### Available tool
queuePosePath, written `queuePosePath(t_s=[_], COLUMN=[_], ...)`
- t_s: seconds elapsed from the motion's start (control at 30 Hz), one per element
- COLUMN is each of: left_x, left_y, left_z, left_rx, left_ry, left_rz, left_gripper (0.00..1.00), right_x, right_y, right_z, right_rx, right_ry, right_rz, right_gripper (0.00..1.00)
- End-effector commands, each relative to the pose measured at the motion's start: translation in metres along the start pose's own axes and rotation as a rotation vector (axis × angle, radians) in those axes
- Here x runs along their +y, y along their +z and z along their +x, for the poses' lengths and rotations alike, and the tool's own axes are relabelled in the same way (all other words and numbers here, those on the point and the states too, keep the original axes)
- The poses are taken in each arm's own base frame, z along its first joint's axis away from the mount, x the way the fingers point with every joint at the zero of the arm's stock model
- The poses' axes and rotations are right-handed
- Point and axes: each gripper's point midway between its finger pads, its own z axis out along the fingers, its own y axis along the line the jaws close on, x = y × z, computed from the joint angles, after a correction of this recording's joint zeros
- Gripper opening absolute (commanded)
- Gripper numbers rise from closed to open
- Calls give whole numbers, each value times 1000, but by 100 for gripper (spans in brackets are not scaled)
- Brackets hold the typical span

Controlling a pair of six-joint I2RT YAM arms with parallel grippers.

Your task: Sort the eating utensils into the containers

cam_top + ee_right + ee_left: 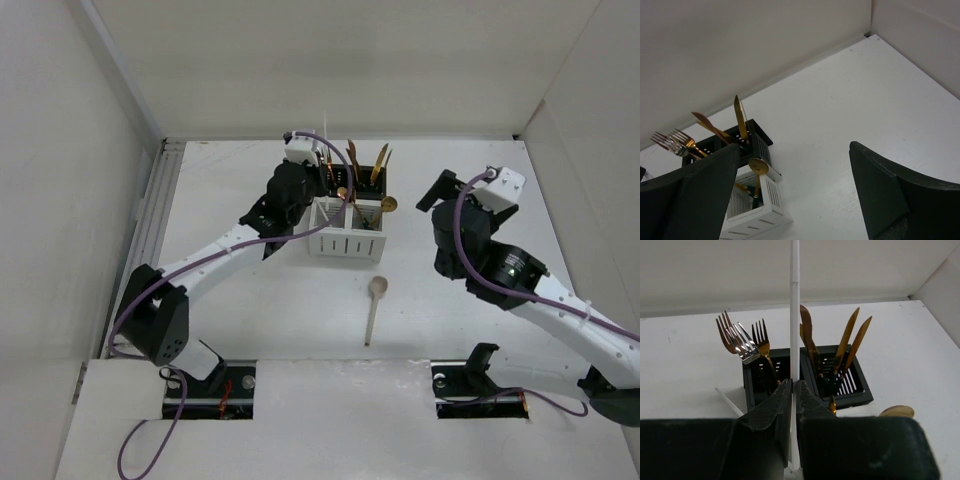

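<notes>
**Left claw pinching a white stick at the caddies; 1 spoon left on the table**

The left gripper [794, 386] is clamped on a thin white stick [795, 315], held upright, with most of its length rising above the fingers. It hangs at the near side of the black caddy [860, 396], by the white caddy [345, 245]; which compartment lies under it I cannot tell. The stick looks light, stiff and smooth. Gripped so low, it could pivot or slide in the pinch, so a slow, straight lowering seems wise.

The black caddy holds forks [742, 342] in 1 compartment and knives [850, 340] in the other. A gold spoon [758, 166] stands in the white caddy.

The right gripper [794, 147] is spread wide and holds nothing. It hangs well apart from the cream spoon [374, 305], which lies flat on the table [230, 310] in front of the white caddy. That spoon is probably light and rigid. It lies low, so the fingers should straddle the middle of its handle.
</notes>
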Motion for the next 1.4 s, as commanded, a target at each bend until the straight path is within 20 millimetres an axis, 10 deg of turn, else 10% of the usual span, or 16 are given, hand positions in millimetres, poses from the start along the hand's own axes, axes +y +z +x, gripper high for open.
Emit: queuePosePath(t_s=[0.0, 0.17, 0.33, 0.43, 0.67, 0.77, 1.1, 1.37], left_x=[-2, 0, -1, 2, 0, 2, 29, 52], left_y=[9, 14, 9, 1, -14, -21, -69, -101], left_z=[-37, -8, 21, 34, 8, -23, -121, -112], left_rx=[-144, -77, 13, 45, 9, -58, -308, -302], left_ry=[-63, -69, -87, -100, -104, -17, 121, 149], left_rz=[38, 64, 91, 90, 81, 56, -102, -160], left_gripper=[0, 0, 46, 46, 60, 65, 84, 85], right_x=[9, 22, 28, 23, 21, 25, 13, 31], right_y=[1, 3, -1, -3, -9, -18, -107, -122], right_z=[-3, 13, 27, 32, 32, 63, 259, 310], right_rx=[-18, 21, 83, 103, 142, 264, 957, 1046], right_ry=[6, -35, -88, -86, -89, -183, -383, -405], right_rz=[-1, -42, -104, -102, -136, -204, -339, -486], right_gripper=[95, 95, 96, 96, 96, 95, 92, 87])
